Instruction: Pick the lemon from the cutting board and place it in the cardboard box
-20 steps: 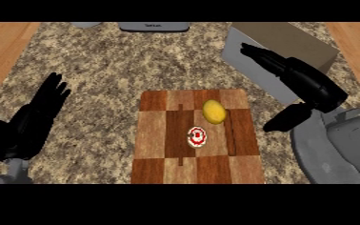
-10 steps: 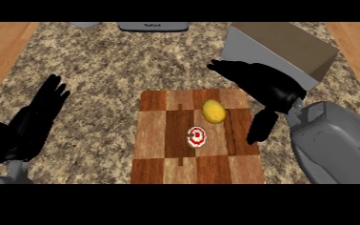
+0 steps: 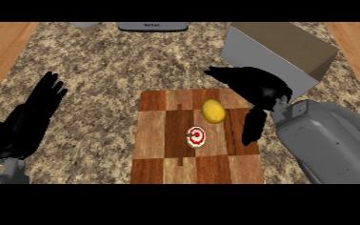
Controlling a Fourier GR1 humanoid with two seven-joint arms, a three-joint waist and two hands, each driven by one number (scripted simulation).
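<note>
Lemon (image 3: 214,111) toward far edge of cutting board (image 3: 156,145) — likely light, stiff, smooth, rolls; pinch across narrow middle. Right hand (image 3: 259,86) alongside, fingers spread, empty

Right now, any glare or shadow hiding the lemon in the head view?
Head view: no glare on the lemon, which is evenly lit and uncovered on the cutting board. Head view: the right hand is flat black with little shading, so its outline is the main cue. Head view: the cardboard box shows a pale grey near wall.

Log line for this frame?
lemon: on cutting board | right robot hand: open, beside lemon, no contact | left robot hand: open, resting
</note>
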